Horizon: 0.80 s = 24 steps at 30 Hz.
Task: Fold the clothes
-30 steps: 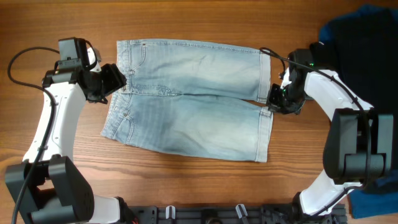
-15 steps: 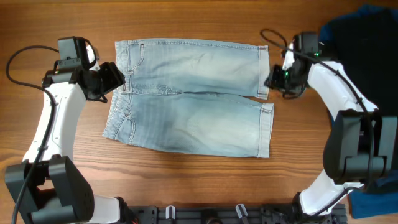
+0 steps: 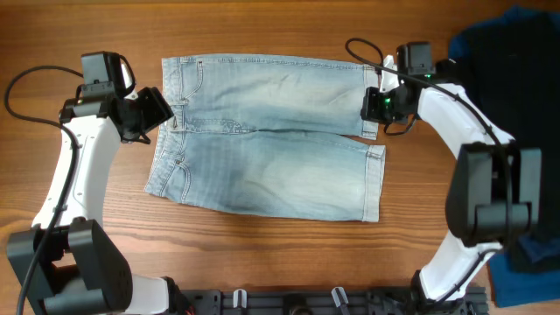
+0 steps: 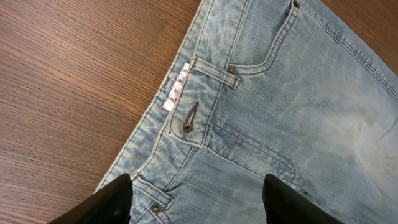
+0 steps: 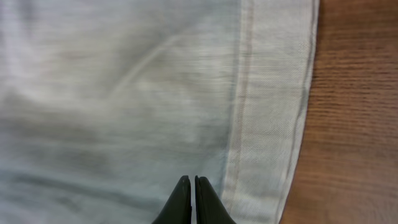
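The light blue denim shorts (image 3: pixel 262 131) lie flat on the wooden table, waistband to the left and both leg hems to the right. My left gripper (image 3: pixel 162 109) hovers over the waistband by the fly, open, its black fingers (image 4: pixel 118 199) spread wide above the denim (image 4: pixel 280 93) and belt loops. My right gripper (image 3: pixel 369 105) sits over the hem of the far leg. It is shut, its fingertips (image 5: pixel 191 180) pressed together with nothing between them, just inside the hem band of the cloth (image 5: pixel 124 93).
A dark blue garment (image 3: pixel 507 61) is heaped at the back right corner, with bright blue cloth (image 3: pixel 534 140) below it near the right arm's base. A black rack (image 3: pixel 297 302) runs along the front edge. Bare wood surrounds the shorts.
My right gripper has moved from the gap between the two leg hems back to the far leg's hem. The left arm has held still.
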Each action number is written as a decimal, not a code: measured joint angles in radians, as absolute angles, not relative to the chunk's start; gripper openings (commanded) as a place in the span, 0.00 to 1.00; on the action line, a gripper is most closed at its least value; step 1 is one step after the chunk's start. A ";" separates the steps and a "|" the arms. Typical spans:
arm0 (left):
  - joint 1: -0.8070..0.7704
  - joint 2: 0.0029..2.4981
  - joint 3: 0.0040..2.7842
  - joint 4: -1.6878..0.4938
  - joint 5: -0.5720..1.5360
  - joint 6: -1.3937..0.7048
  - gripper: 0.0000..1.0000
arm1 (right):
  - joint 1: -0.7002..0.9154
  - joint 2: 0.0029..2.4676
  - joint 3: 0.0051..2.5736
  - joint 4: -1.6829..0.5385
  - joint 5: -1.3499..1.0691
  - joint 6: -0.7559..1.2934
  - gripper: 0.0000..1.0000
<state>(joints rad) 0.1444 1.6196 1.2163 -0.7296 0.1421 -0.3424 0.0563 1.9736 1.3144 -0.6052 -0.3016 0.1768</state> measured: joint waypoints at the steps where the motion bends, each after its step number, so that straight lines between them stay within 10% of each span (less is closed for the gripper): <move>1: 0.144 1.620 1.216 -0.730 0.141 -0.342 0.67 | 0.056 1.988 1.314 -0.601 -0.292 0.177 0.04; 24: 0.144 1.693 1.216 -0.768 0.105 -0.343 0.67 | 0.059 2.049 1.397 -0.656 -0.097 0.151 0.26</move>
<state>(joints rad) 0.1444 1.6928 1.2160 -0.7681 0.1055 -0.3428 0.0586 2.0495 1.3968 -0.6563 -0.0967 0.1509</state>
